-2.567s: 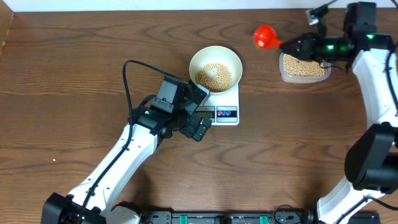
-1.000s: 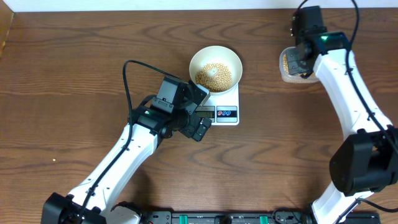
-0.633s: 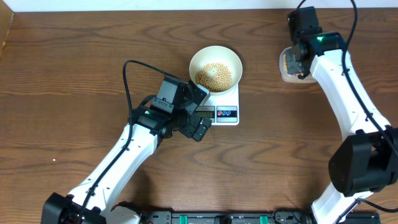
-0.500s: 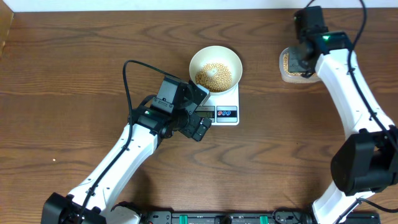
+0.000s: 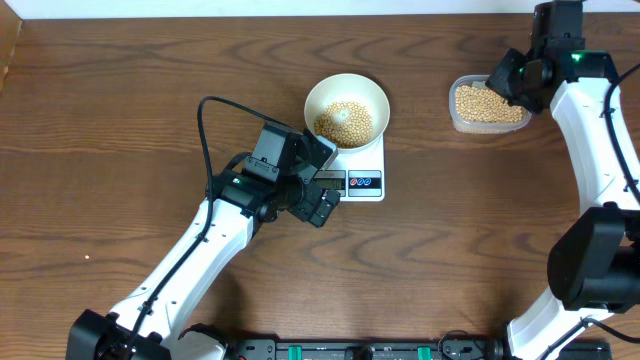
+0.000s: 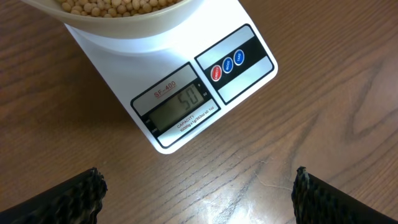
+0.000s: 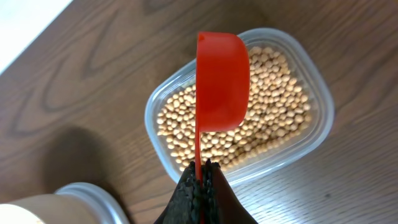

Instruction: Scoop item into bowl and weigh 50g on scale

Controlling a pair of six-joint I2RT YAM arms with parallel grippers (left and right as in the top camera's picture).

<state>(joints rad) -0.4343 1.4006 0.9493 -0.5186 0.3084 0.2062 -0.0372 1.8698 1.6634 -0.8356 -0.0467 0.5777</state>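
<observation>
The right gripper (image 7: pixel 200 182) was pinched tight on the red scoop (image 7: pixel 222 81) above the tub (image 7: pixel 320 134); the left gripper (image 6: pixel 198 193) hung wide open, empty, near the scale (image 6: pixel 180 106)

Surface: one table (image 5: pixel 120 100) of dark brown wood, its grain running lengthwise in long streaks and loops. It fills nearly the whole overhead view. Finish: smooth, with a dull sheen in the close wrist views.

Beyond the table's far edge: a narrow pale strip (image 5: pixel 250 8), white to light grey; floor or wall cannot be told. At the table's far left corner: a tan edge (image 5: pixel 6 50), unidentified. On the table's near left part: one small white speck (image 5: pixel 87 257).

Light: even and diffuse, from above the table; shadows soft-edged.
</observation>
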